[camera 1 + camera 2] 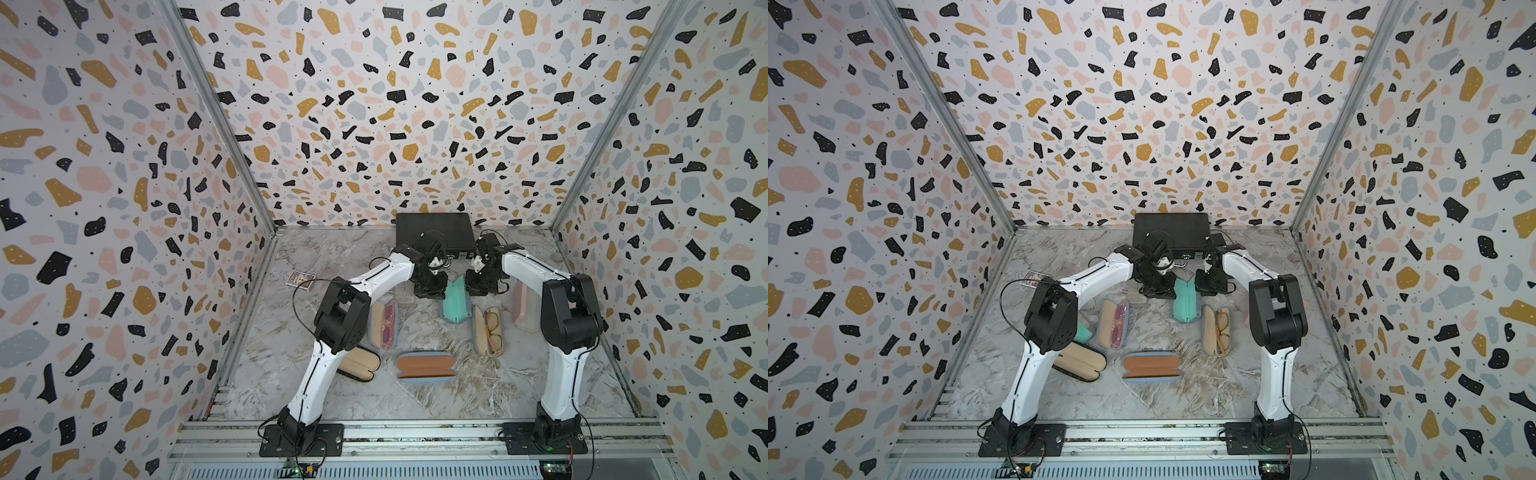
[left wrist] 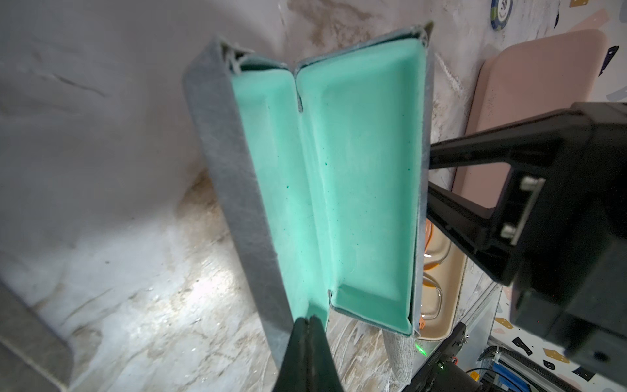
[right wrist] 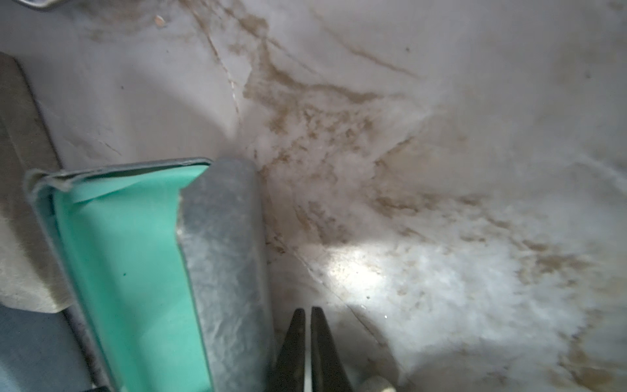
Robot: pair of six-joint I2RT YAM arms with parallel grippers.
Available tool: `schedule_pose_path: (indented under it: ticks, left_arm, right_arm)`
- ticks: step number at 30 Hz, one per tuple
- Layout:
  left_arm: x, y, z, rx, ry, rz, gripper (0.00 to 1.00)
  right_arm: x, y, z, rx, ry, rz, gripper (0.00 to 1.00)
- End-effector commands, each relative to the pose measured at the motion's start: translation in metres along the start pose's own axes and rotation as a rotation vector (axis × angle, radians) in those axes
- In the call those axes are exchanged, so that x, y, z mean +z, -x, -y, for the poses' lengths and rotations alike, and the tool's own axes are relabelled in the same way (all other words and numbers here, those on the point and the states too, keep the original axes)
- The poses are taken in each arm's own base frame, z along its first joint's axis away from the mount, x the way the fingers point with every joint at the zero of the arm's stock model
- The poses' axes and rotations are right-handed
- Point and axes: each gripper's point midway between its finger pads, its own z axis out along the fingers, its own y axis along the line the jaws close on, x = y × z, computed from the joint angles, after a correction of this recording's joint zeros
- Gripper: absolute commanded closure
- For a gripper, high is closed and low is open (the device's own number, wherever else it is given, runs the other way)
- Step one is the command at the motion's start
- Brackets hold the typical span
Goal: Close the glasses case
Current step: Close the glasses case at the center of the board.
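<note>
The glasses case (image 1: 456, 300) (image 1: 1187, 300) is grey outside with a teal lining. It lies mid-table, half folded into a V, and nothing is inside it. In the left wrist view the case (image 2: 356, 176) has both halves tilted up. My left gripper (image 2: 310, 319) is shut, its tip at the near end of one half. My right gripper (image 3: 305, 310) is shut with nothing in it, right beside the grey outer wall of the case (image 3: 224, 254). In both top views the left gripper (image 1: 436, 289) and right gripper (image 1: 473, 286) flank the case's far end.
Around it lie other open cases: one with pink glasses (image 1: 384, 324), a beige one (image 1: 357, 363), a brown-lined one (image 1: 426, 365) and one with orange glasses (image 1: 488, 330). A pink closed case (image 1: 524, 307) lies by the right arm. A black box (image 1: 434, 235) stands at the back.
</note>
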Motion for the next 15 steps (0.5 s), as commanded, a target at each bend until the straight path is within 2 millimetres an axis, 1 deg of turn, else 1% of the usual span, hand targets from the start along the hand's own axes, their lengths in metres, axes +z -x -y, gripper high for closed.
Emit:
schedule_pose_path:
  ticks: [1, 4, 8, 11, 15]
  left_arm:
    - [0.004, 0.0, 0.003, -0.003, -0.005, -0.01, 1.0]
    - [-0.002, -0.001, 0.003, 0.004, 0.007, 0.002, 1.0]
    - [-0.017, -0.001, -0.002, 0.022, 0.056, 0.036, 1.0]
    - [-0.026, 0.0, -0.011, 0.017, 0.085, 0.052, 1.0]
    - [-0.031, 0.002, -0.026, -0.002, 0.109, 0.054, 1.0]
  right_arm:
    - [-0.007, -0.003, -0.004, -0.005, 0.014, 0.004, 0.9]
    - [-0.007, -0.003, -0.002, -0.009, 0.006, 0.002, 0.9]
    - [-0.006, -0.006, 0.0, -0.008, -0.005, -0.005, 0.9]
    - [-0.005, -0.007, 0.001, -0.008, -0.007, -0.009, 0.9]
    - [-0.004, -0.008, 0.004, -0.008, -0.025, -0.011, 0.89]
